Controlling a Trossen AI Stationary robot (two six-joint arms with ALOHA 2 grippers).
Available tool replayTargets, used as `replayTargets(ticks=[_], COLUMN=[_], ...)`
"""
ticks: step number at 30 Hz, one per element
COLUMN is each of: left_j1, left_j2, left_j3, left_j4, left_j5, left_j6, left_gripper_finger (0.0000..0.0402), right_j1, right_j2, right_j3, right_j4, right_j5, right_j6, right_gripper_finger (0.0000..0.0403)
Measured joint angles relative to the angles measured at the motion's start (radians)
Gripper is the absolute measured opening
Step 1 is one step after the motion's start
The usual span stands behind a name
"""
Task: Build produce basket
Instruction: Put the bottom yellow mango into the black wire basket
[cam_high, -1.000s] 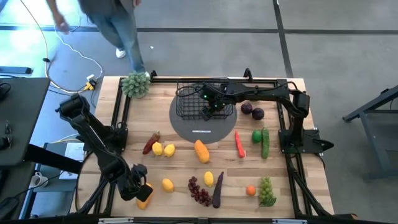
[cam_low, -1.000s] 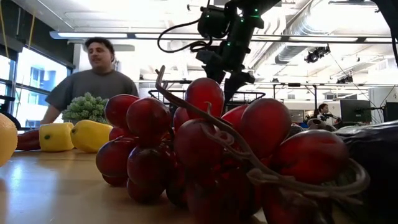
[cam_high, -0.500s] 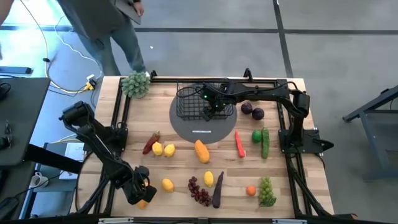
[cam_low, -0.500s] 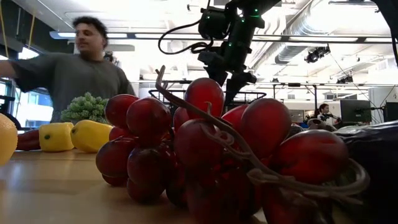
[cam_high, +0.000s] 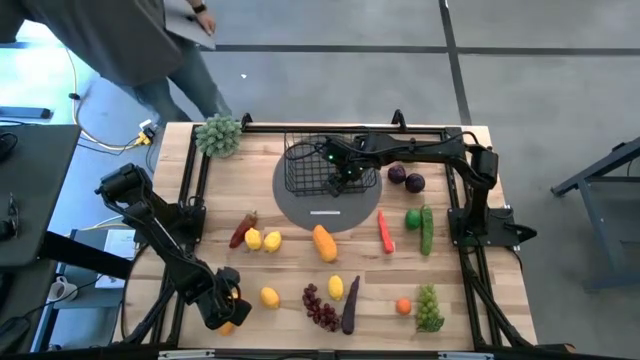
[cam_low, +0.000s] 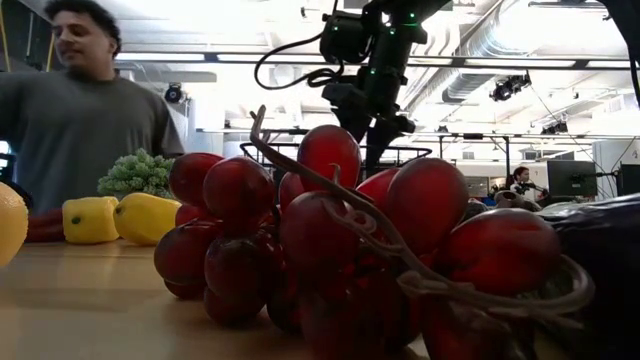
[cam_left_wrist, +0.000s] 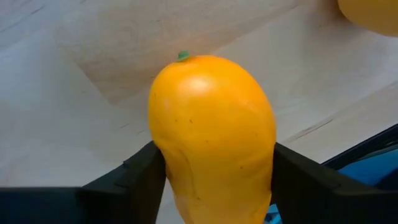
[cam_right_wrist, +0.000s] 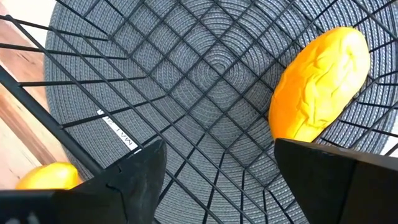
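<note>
My left gripper (cam_high: 224, 310) is near the table's near-left corner, shut on an orange mango (cam_left_wrist: 211, 124); only a sliver of the mango (cam_high: 229, 327) shows in the high view. The black wire basket (cam_high: 305, 170) stands on a round grey disc (cam_high: 300, 210) at the far middle. My right gripper (cam_high: 340, 178) hangs open over the basket, and its wrist view shows another mango (cam_right_wrist: 317, 93) inside the basket. Lemons (cam_high: 262, 240), a mango (cam_high: 323, 243), a carrot (cam_high: 385, 232) and grapes (cam_high: 320, 308) lie loose on the table. My left gripper pinches the mango between its two fingers (cam_left_wrist: 146, 171), one on each long side (cam_left_wrist: 163, 155) at the fat end. The stem end (cam_left_wrist: 182, 56) points away from the gripper. The fingers come from above, pointing down. Whether the mango is off the table I cannot tell.
A grey-green leafy bunch (cam_high: 218, 135) sits at the far-left corner. Cucumber (cam_high: 427, 230), green grapes (cam_high: 429, 308), eggplant (cam_high: 349, 305) and two dark fruits (cam_high: 406, 178) lie on the right and near side. A person (cam_low: 70, 110) stands beyond the far-left edge.
My left gripper has come down over the mango, which now hides under it in the high view. The person beyond the far edge has walked toward the left. The right arm has kept still.
</note>
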Motion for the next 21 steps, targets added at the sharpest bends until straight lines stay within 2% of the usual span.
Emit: replayTargets(ticks=[7,21], left_j1=[0.001,0.059], left_j2=[-0.007,-0.164], left_j3=[0.000,0.000], left_j4=[0.011,0.006], left_j5=[-0.032,-0.249], left_j6=[0.029,0.141], left_gripper_finger=[0.0208,0.0206], right_j1=[0.001,0.002], right_j2=[0.000,-0.068], right_j3=[0.000,0.017], right_j4=[-0.009,-0.013], right_j5=[0.000,0.004], right_j6=[0.000,-0.006], right_gripper_finger=[0.0280,0.0280])
